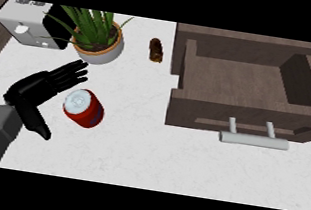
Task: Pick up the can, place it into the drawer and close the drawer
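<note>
Can [83,108] stands red and upright on the bench [129,148], silver top up, just inside the spread of the left hand [37,93]. The fingers [70,75] reach out straight past the can's far side, and the thumb [38,125] juts out on its near side; the hand is open and holds nothing, and whether any part of it touches the can I cannot tell. The right hand does not show.

Judging by this, the step in hand is the pick-up, at the point of closing in. The next move calls for sliding the palm up against the can's side and curling fingers and thumb round it before any lift.

Beyond the fingertips, close by, stands a potted plant [97,40], its leaves spreading over the pot; a lift should go up and away from it. Beside the plant, to its left, sits a white and black appliance [30,25]. A small brown thing [155,49] lies across from the plant, near the drawer's far corner.

The drawer [251,86] is well apart from the fingers, across the can from the palm, and stands pulled open with its floor bare. Its front wall and handle [253,140] face the near side. Bare bench lies between can and drawer, so the carry looks unobstructed, though the can must rise over the drawer's side wall.
</note>
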You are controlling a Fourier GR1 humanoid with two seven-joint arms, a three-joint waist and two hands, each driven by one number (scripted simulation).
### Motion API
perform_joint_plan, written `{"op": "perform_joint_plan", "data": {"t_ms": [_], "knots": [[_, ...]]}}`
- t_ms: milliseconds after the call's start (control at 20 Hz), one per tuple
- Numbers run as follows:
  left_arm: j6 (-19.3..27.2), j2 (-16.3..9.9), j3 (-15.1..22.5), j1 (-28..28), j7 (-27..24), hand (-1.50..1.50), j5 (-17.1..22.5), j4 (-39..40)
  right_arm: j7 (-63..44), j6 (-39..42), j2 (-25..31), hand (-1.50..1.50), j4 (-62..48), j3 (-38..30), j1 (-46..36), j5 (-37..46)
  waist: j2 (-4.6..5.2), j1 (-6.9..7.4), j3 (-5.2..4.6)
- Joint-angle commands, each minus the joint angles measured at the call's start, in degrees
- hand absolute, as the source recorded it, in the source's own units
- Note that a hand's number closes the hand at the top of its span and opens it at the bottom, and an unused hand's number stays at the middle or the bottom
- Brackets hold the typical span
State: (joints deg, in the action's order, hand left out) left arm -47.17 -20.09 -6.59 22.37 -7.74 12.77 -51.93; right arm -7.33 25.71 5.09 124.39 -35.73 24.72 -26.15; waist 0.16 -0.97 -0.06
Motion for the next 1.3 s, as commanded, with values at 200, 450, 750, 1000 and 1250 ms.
{"op": "perform_joint_plan", "data": {"t_ms": [200, 450, 750, 1000, 1250], "knots": [[-0.9, -1.9, -0.3, 5.2, -16.5, -1.50, -10.1, 18.1, -4.2, 0.6, 1.3, -1.50, 2.9, -3.9, 0.7, -6.4, 0.15, -0.47, -0.05], [1.8, -0.7, 2.0, 8.8, -22.2, -1.50, -15.4, 26.4, -1.5, 1.8, -0.6, -1.50, -0.1, -2.9, -1.7, -1.9, 0.28, -0.52, -0.05], [4.4, 1.9, 2.9, 9.3, -24.9, -1.50, -17.1, 32.0, -1.8, 4.2, 0.4, -1.50, -0.9, -4.5, -1.1, -3.7, 0.33, -0.69, -0.08], [2.2, 0.6, 2.5, 12.4, -25.3, -1.50, -17.1, 35.8, -3.2, 3.6, -1.9, -1.50, 2.7, -3.3, -0.5, -3.0, 0.42, -0.97, -0.11], [2.4, 1.3, 3.4, 11.1, -28.8, -1.50, -18.3, 37.4, -3.7, 3.2, -4.0, -1.50, 4.2, -2.8, -0.1, -2.0, 0.52, -1.02, -0.14]]}}
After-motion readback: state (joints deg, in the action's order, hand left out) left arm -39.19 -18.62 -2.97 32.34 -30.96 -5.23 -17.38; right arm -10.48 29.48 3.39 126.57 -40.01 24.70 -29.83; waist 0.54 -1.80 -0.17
